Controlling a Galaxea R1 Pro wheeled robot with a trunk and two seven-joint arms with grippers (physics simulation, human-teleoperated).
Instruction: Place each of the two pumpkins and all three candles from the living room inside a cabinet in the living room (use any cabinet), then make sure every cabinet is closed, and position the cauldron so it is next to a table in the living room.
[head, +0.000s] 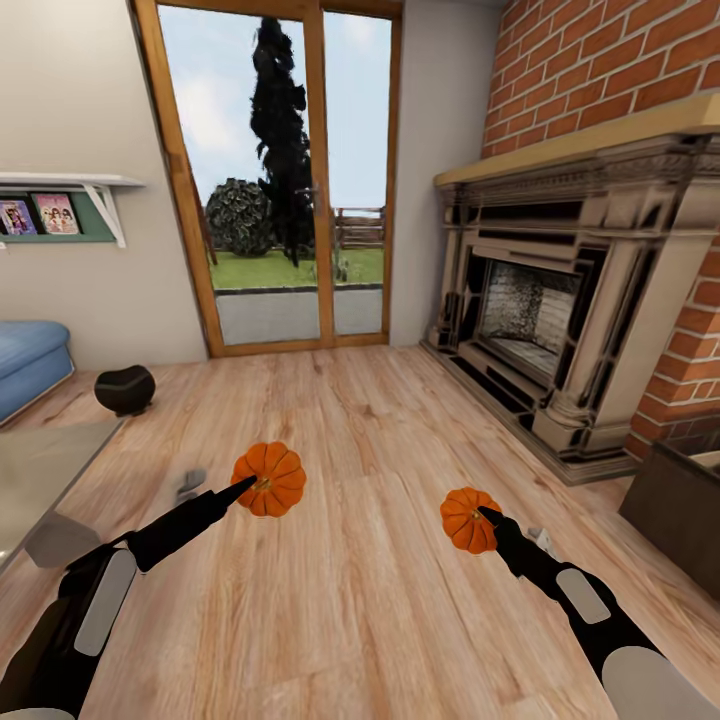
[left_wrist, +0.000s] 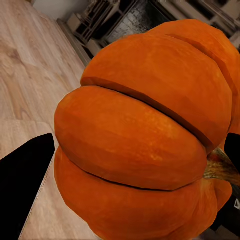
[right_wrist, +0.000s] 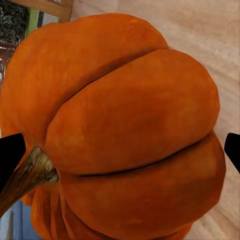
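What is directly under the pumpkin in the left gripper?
The left pumpkin, clamped in the left gripper, hangs over bare wood floor. The wrist view shows planks beside it; the spot beneath is covered by the pumpkin.

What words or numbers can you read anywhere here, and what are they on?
None can be read.
The two pictures under the shelf: too small and blurred to tell if they hold any writing.
The pumpkins, cauldron and fireplace: no writing on them.

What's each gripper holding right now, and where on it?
Each holds a round ribbed orange pumpkin across its body, jaws on opposite sides: left gripper its pumpkin, right gripper its pumpkin.
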